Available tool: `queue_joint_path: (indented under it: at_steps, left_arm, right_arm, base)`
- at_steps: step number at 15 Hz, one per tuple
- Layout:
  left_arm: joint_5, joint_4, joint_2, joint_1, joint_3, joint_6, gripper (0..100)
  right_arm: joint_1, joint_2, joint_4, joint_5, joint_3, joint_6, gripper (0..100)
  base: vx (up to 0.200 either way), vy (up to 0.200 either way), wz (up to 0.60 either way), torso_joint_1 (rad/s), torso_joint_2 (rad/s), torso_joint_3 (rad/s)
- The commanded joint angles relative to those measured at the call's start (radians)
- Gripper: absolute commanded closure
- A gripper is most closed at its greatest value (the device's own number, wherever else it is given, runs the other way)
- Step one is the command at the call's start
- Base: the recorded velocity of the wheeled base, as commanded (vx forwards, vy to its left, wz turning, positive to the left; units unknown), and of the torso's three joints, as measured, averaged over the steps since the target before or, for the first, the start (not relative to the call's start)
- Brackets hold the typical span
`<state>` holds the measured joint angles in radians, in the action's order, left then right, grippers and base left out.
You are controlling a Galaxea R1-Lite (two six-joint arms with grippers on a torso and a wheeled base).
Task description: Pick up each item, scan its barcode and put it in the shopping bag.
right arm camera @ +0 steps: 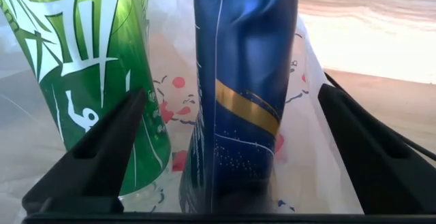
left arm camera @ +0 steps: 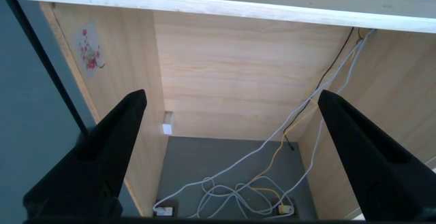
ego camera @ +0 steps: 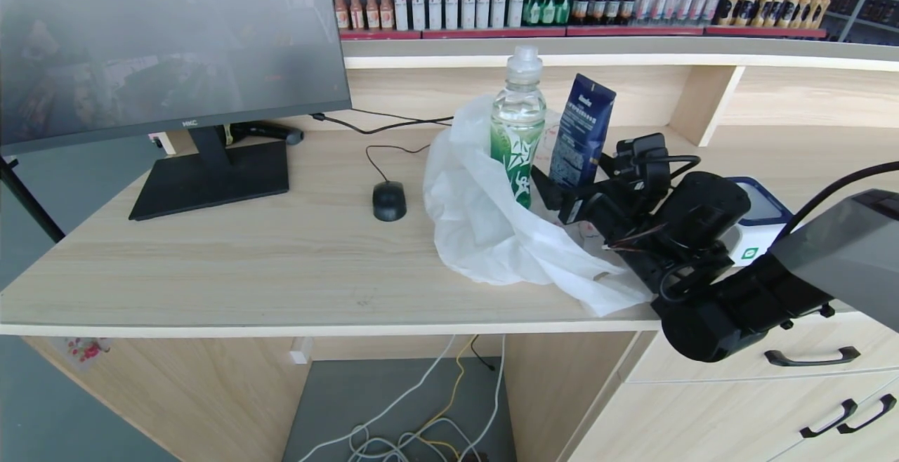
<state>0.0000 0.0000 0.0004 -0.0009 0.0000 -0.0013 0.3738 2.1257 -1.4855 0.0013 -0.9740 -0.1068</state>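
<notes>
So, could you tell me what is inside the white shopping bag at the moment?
A clear bottle with a green label and a dark blue pouch stand upright side by side in the shopping bag. The bag's crumpled front covers anything lying lower down.

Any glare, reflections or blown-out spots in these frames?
Head view: the dark flat monitor screen faintly mirrors the room. Right wrist view: the pale wooden countertop behind the glossy dark blue pouch is washed out bright. Left wrist view: even light, no glare.
</notes>
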Motion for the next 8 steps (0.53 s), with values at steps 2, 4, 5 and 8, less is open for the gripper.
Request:
queue_joint_path:
  at_steps: [2, 4, 5, 8]
  left_arm:
    - [0.0, 0.0, 0.0, -0.001, 0.0, 0.0, 0]
    - [0.0, 0.0, 0.0, 0.001, 0.0, 0.0, 0]
    - [0.0, 0.0, 0.0, 0.001, 0.0, 0.0, 0]
    - [0.0, 0.0, 0.0, -0.001, 0.0, 0.0, 0]
  right_arm:
    - [0.0, -0.03, -0.001, 0.003, 0.02, -0.001, 0]
    - [0.0, -0.084, -0.001, 0.005, 0.054, -0.001, 0]
    - [0.0, -0.104, -0.001, 0.006, 0.067, -0.001, 0]
    - [0.008, -0.199, -0.001, 0.016, 0.156, -0.001, 0]
  base:
    - [0.0, 0.0, 0.0, 0.0, 0.0, 0.0]
    - [0.0, 0.0, 0.0, 0.0, 0.0, 0.0]
    - [0.0, 0.0, 0.0, 0.0, 0.0, 0.0]
    - [0.0, 0.0, 0.0, 0.0, 0.0, 0.0]
